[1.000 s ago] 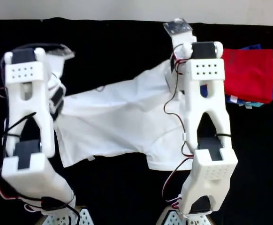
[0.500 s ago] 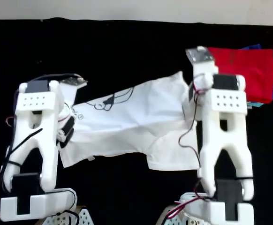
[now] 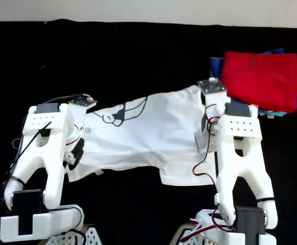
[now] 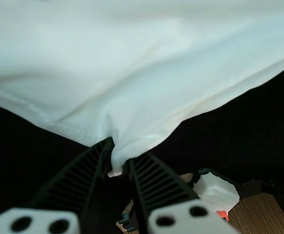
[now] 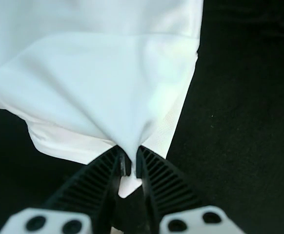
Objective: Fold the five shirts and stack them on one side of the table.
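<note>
A white shirt (image 3: 143, 138) with a black line drawing is spread across the middle of the black table, held up at both ends. My left gripper (image 4: 117, 163) is shut on the white shirt (image 4: 132, 73), pinching its edge; in the high view it sits at the cloth's left end (image 3: 77, 140). My right gripper (image 5: 130, 163) is shut on the white shirt (image 5: 98, 83) at a bunched fold, at the cloth's right end (image 3: 205, 125). A folded red shirt (image 3: 261, 79) lies on top of a stack at the back right, with a blue shirt (image 3: 216, 66) under it.
The stack of folded shirts sits near the table's far right edge. Black table cloth (image 3: 113, 56) lies bare behind the white shirt and in front of it between the two arm bases. A pale wall strip runs along the far edge.
Both arms pulled back toward the near side, dragging the white shirt with them. The cloth flipped over its far part, so the black drawing came into sight and the red stack is uncovered.
</note>
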Motion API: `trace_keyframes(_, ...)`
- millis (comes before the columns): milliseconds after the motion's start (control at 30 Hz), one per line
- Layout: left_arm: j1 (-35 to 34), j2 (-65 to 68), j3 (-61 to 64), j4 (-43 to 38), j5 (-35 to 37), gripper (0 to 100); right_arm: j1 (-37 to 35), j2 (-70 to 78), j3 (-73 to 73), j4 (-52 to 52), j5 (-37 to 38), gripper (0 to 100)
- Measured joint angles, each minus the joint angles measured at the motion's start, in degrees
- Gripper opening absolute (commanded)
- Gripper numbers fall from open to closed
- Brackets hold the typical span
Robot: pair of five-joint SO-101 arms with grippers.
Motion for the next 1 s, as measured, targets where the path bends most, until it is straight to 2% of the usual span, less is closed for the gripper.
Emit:
trace_keyframes(167, 0.00, 0.00, 0.00, 0.00, 0.00, 1, 0.70, 0.00, 0.35, 0.35, 0.00, 0.6)
trace_keyframes(367, 0.00, 0.00, 0.00, 0.00, 0.00, 1, 2.46, -2.29, -1.32, 6.15, 0.00, 0.6)
trace_keyframes(600, 0.00, 0.00, 0.00, 0.00, 0.00, 1, 2.73, -4.13, 2.81, 5.98, 0.00, 0.6)
trace_keyframes(800, 0.00, 0.00, 0.00, 0.00, 0.00, 1, 3.78, -4.13, 10.11, -0.44, 0.00, 1.0)
trace_keyframes(867, 0.00, 0.00, 0.00, 0.00, 0.00, 3, 3.78, -4.13, 10.29, -1.23, 0.00, 3.8)
trace_keyframes(1000, 0.00, 0.00, -1.14, 2.20, 0.00, 15, 3.78, -4.13, 10.29, -1.14, 0.00, 17.0)
